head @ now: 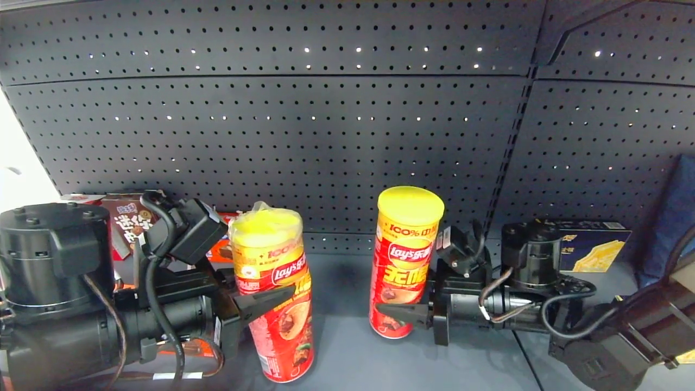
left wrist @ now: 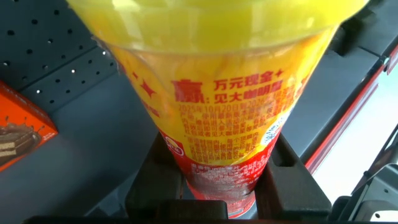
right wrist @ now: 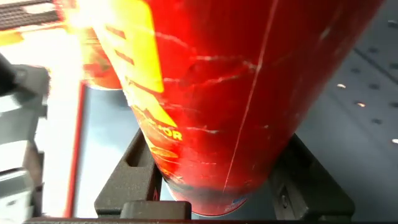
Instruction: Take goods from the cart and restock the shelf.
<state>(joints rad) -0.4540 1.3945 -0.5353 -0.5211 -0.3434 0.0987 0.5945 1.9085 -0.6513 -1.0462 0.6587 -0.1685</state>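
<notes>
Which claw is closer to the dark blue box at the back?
Right. The right gripper, shut on a chip can, is just left of the blue box and in front of it. The left gripper, holding the other can, is much farther left.

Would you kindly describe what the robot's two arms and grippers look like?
Both arms are matte black, with chunky cylindrical joints topped by bolt heads and black cables looping along them. The left gripper and right gripper carry dark wedge-shaped fingers tapering to points, plus boxy black wrist cameras.
</notes>
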